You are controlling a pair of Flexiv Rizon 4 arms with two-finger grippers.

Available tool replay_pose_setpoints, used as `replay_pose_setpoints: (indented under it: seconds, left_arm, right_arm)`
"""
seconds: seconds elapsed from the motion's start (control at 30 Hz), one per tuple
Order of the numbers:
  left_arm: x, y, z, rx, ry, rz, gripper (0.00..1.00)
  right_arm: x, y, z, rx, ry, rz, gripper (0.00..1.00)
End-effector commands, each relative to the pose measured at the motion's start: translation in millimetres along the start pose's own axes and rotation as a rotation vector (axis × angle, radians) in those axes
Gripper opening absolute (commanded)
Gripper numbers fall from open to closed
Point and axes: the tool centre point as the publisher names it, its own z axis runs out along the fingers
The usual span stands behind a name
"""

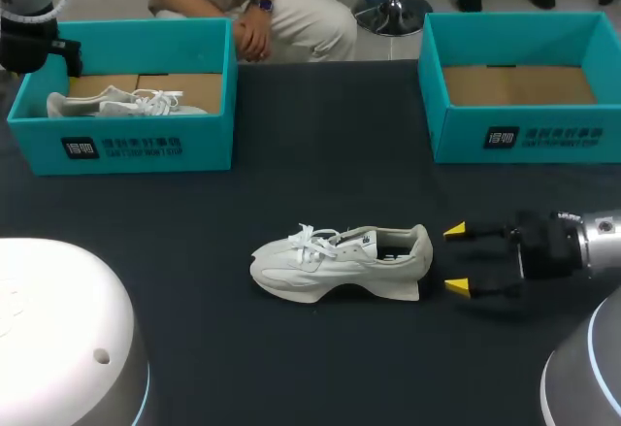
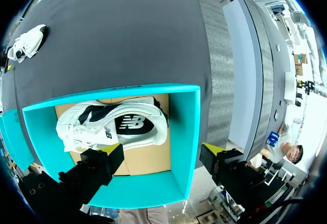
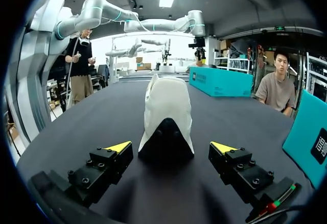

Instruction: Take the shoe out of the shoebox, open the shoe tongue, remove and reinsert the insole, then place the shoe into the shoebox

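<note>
Right gripper (image 1: 456, 258), jaws apart, faces loose shoe (image 1: 340, 261); left shoebox (image 1: 194, 145) holds second shoe (image 1: 116, 104).

Overhead + wrist cams, common shoe (image 1: 340, 263)

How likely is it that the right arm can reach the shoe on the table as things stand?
Probably yes: the right tool sits open just behind the heel of the shoe, with nothing lying between them.
</note>
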Motion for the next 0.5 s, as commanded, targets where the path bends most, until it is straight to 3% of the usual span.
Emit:
replay_pose_setpoints:
  seconds: [0.03, 0.5]
  left_arm:
    - [0.3, 0, 0, -0.001, 0.000, 0.001, 1.00]
    - [0.3, 0, 0, -0.001, 0.000, 0.001, 1.00]
  right_arm:
    - [2.8, 4.8, 9, 0.008, -0.014, 0.003, 1.00]
    - [3.5, 0.2, 32, -0.010, -0.001, 0.031, 1.00]
